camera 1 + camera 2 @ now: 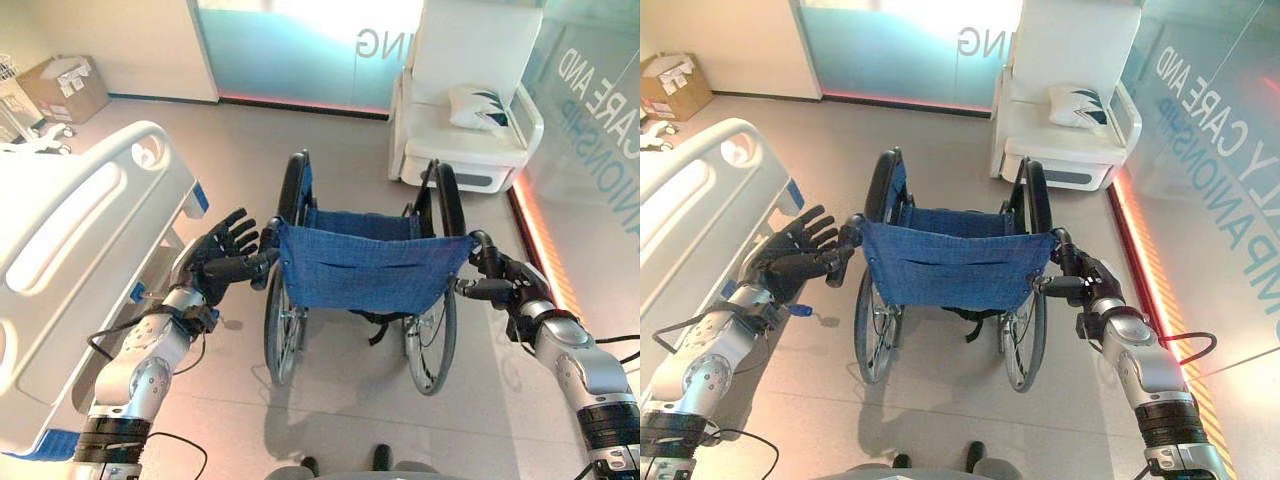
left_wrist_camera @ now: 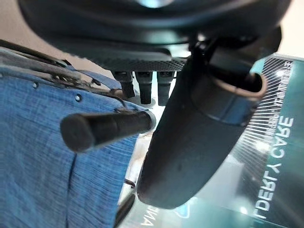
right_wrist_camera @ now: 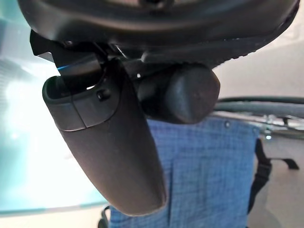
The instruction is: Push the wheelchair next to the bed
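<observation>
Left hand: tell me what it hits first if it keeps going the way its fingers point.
The left hand is open, fingers pointing toward the wheelchair's left push handle. Going straight on, it would probably meet that handle first, though depth is hard to judge.

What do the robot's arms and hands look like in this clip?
Both arms are silver-grey, smooth and rounded, with black ribbed bands near the lower end. The left hand and right hand are dark, with jointed fingers and a thick, rounded dark thumb. Thin black cables loop beside each wrist.
</observation>
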